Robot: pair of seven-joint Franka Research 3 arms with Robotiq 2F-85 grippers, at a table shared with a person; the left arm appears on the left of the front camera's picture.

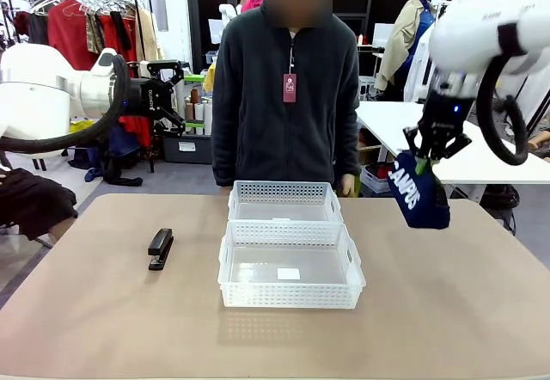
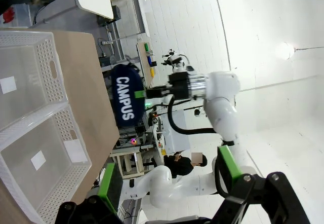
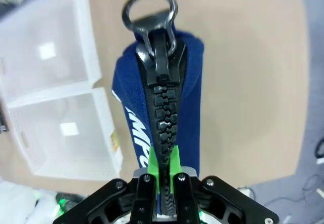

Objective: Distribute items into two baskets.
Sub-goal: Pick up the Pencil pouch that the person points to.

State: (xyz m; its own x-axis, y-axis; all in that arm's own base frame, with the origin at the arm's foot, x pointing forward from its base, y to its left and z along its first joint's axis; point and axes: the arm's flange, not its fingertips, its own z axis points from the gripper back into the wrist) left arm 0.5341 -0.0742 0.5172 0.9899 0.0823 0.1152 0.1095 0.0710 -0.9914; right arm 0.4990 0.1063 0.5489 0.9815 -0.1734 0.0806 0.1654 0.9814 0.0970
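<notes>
Navy blue soft zip pouch with white "CAMPUS" lettering (image 1: pixel 418 193) hangs in the air at the right of the front frame, clear of the tan table top (image 1: pixel 103 328). The right gripper (image 1: pixel 427 158) pinches it at the zip edge, pads clenched on the fabric either side of the black zipper (image 3: pixel 161 107). Two translucent white lattice-sided plastic baskets sit end to end at frame centre, near basket (image 1: pixel 290 294) and far basket (image 1: pixel 284 193); neither holds an item. Small black desk stapler (image 1: pixel 160 248) lies on the table left of centre, well apart from the baskets. At upper left the left gripper (image 1: pixel 178 96) hovers with fingers spread wide, holding nothing. Judgement: nothing delivered yet. Pouch is lifted but not over either basket; the stapler pick-up and both drops are left.
</notes>
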